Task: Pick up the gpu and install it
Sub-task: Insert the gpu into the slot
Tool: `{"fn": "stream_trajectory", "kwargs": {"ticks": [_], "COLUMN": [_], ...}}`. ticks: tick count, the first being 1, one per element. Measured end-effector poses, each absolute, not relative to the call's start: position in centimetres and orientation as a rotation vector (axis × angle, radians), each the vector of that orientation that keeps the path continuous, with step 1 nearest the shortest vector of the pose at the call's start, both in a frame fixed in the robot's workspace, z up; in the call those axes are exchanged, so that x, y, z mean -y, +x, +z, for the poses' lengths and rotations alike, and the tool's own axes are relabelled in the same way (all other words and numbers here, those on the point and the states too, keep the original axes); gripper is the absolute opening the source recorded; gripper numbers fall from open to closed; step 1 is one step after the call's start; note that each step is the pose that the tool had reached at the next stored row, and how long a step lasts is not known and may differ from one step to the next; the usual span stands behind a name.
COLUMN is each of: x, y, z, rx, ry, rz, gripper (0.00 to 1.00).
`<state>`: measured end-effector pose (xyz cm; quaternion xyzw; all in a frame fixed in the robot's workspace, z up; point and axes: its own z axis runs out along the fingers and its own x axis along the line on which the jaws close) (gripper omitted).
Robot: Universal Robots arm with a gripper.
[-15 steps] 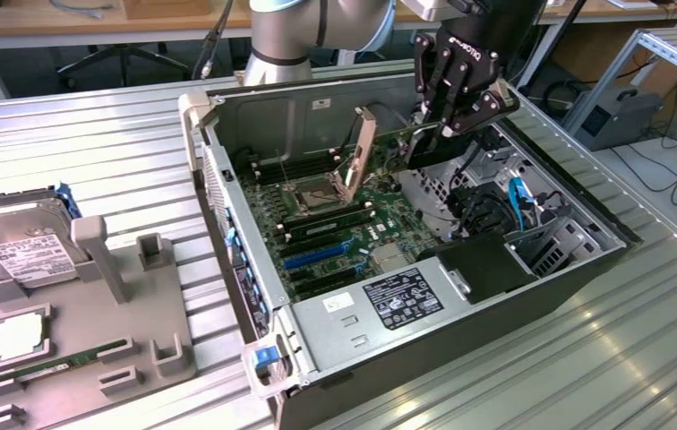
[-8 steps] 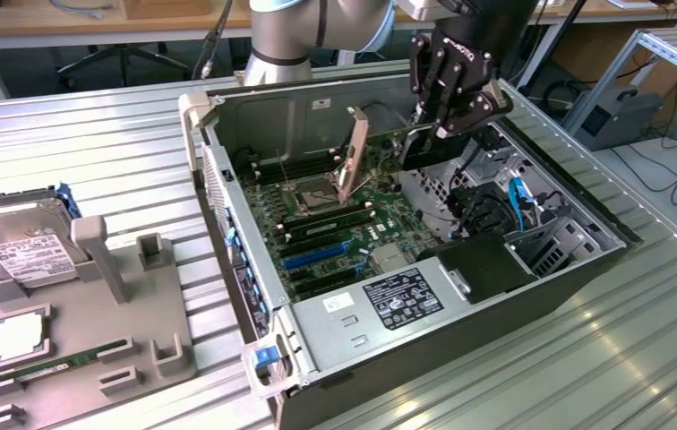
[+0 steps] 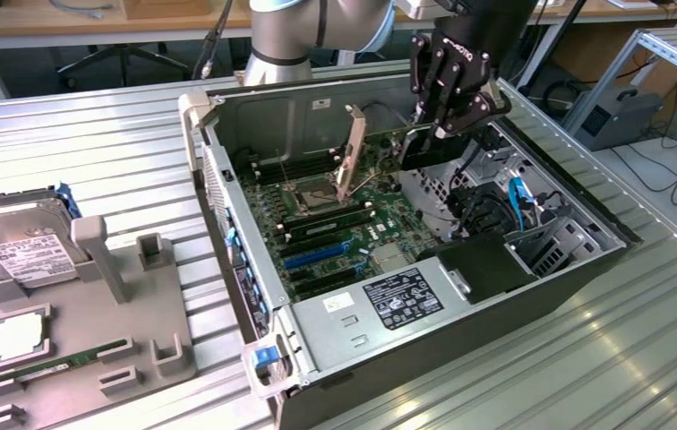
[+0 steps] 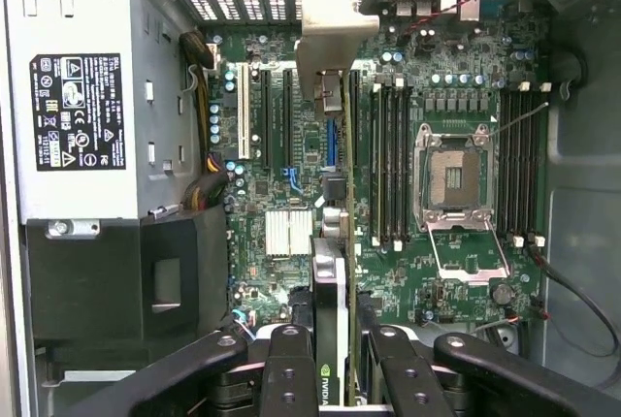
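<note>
A: Where's the gpu [image 4: 330, 310]?
B: Picked up, pinched edge-on in the gripper [image 3: 437, 134], jaws part-closed on it, above the motherboard [image 4: 456, 281] inside the case [image 3: 530, 296].
A: Installed?
B: Apparently not; slot contact is hard to judge.

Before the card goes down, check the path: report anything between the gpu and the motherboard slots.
Nothing visible blocks it. The end effector grips the gpu edge-on above the motherboard; the expansion slots beside it look bare. What lies directly beneath the card is hidden.
</note>
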<state>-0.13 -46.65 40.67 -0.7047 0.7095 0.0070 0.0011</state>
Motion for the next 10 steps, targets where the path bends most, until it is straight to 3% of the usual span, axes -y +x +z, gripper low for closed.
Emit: {"fn": "stream_trajectory", "kwargs": {"ticks": [10], "x": [46.65], "y": [-0.17], "z": [39.59], "rx": [-2.231], "ry": [-2.209], "rz": [0.022], "gripper": [0.27]}}
